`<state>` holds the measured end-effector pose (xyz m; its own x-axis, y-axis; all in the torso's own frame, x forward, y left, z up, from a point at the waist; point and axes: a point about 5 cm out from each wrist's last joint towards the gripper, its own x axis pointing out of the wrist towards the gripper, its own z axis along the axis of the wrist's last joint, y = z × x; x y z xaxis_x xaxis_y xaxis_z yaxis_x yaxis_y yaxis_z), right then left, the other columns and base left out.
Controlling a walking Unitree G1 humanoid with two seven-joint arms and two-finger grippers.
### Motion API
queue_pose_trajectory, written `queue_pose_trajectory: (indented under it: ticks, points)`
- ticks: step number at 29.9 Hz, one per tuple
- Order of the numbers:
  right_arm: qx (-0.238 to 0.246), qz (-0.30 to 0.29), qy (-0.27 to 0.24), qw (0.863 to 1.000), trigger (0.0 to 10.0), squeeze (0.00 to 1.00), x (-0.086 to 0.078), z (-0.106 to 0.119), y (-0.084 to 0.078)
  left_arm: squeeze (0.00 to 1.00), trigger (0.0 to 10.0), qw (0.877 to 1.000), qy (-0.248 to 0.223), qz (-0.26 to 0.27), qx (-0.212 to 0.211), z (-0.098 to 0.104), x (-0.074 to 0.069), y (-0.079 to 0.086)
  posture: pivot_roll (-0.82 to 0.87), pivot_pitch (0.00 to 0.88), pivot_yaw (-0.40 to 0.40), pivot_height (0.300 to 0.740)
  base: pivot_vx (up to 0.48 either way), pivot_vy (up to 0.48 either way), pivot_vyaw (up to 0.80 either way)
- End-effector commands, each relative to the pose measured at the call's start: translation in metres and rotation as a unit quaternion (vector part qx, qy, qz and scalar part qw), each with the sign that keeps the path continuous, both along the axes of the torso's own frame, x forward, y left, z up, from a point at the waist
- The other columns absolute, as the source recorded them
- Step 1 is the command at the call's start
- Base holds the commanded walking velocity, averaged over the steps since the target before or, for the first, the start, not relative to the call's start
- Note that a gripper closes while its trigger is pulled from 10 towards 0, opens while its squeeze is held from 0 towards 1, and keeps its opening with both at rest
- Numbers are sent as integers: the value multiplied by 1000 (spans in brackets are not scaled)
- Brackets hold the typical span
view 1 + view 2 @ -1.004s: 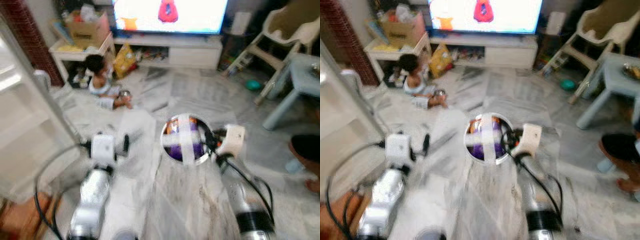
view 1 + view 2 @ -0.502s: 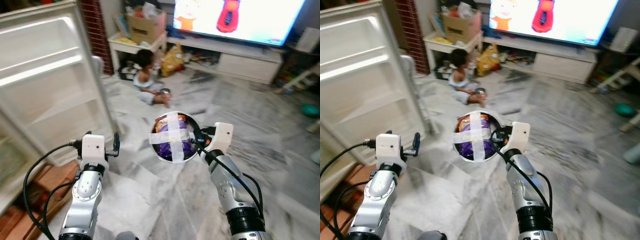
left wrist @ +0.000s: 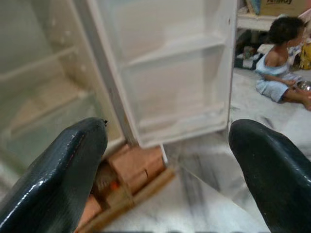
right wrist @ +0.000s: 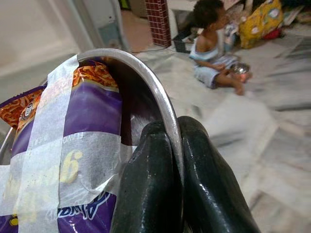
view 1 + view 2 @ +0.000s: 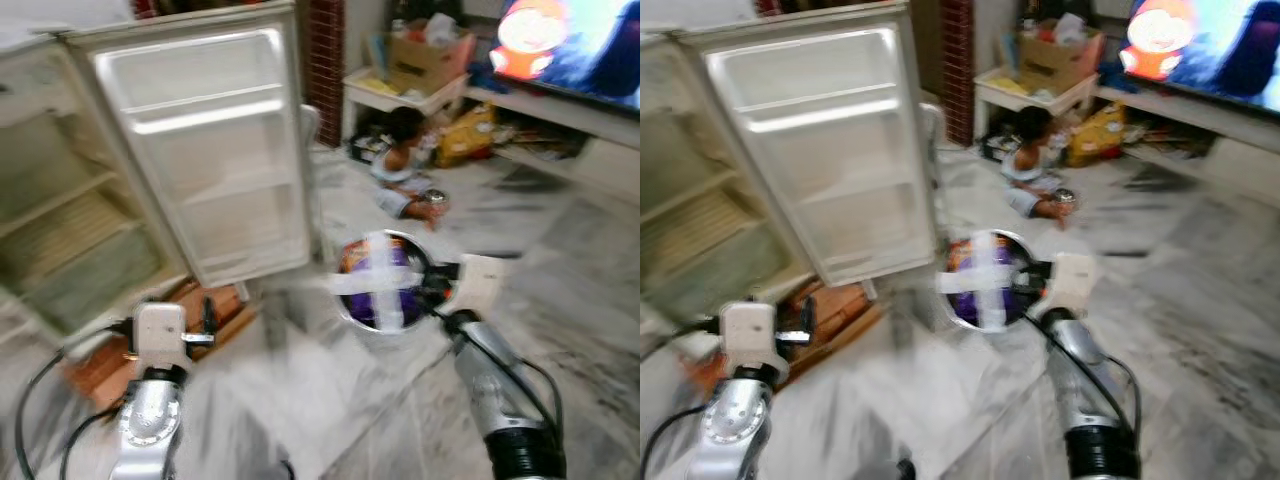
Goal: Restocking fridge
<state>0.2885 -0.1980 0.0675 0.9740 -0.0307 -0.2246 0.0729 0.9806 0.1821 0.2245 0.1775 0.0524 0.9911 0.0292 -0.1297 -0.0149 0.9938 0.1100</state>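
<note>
A round metal bowl (image 5: 385,285) holds a purple and orange snack packet (image 4: 92,121) strapped down by a cross of white tape. My right gripper (image 4: 167,128) is shut on the bowl's rim and carries it in mid-air, right of the fridge door. The white fridge (image 5: 60,220) stands open at the left with bare shelves, its door (image 5: 210,160) swung wide. My left gripper (image 3: 167,145) is open and holds nothing, low in front of the fridge's bottom corner.
Reddish bricks (image 5: 205,305) lie under the fridge's front. A child (image 5: 405,165) sits on the marble floor beyond the bowl. A low white table with a cardboard box (image 5: 425,65) and a lit TV (image 5: 575,45) stand at the back right.
The camera has swung further left, so the open fridge and its shelves now show at the left. The bowl stays in my right gripper; the left gripper stays open.
</note>
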Motion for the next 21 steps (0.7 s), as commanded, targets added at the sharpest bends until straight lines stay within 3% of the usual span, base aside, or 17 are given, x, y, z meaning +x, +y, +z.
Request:
queue_pose_trajectory:
  ticks: [1, 10, 15, 17, 20, 21]
  points:
    - [5, 11, -38, 999, 10000, 0, 8, 16, 10, 0, 10000, 1000, -11, 0, 6, 7, 3, 5, 52, 0, -11, 740, 0, 0, 800]
    - [-1, 15, -37, 999, 10000, 0, 9, 15, 13, 0, 10000, 999, -26, 16, 13, 13, 3, 6, 59, 0, -11, 740, 0, 0, 800]
    - [-2, 7, -41, 999, 10000, 0, 6, 14, 13, 0, 10000, 997, -34, 63, 24, 12, 0, 13, 60, 0, -8, 740, 0, 0, 800]
    - [0, 0, -44, 999, 10000, 0, 5, 14, 12, 0, 10000, 995, -30, 89, 21, 10, -1, 19, 59, 0, -6, 740, 0, 0, 494]
    - [-2, -6, -46, 999, 10000, 0, 4, 14, 10, 0, 10000, 994, -7, 104, -29, 6, -1, 21, 58, 0, -6, 740, 0, 0, 0]
    - [-4, -6, -47, 999, 10000, 0, 5, 14, 10, 0, 10000, 997, -24, 75, -8, 13, 2, 17, 58, 0, -6, 740, 0, 0, 0]
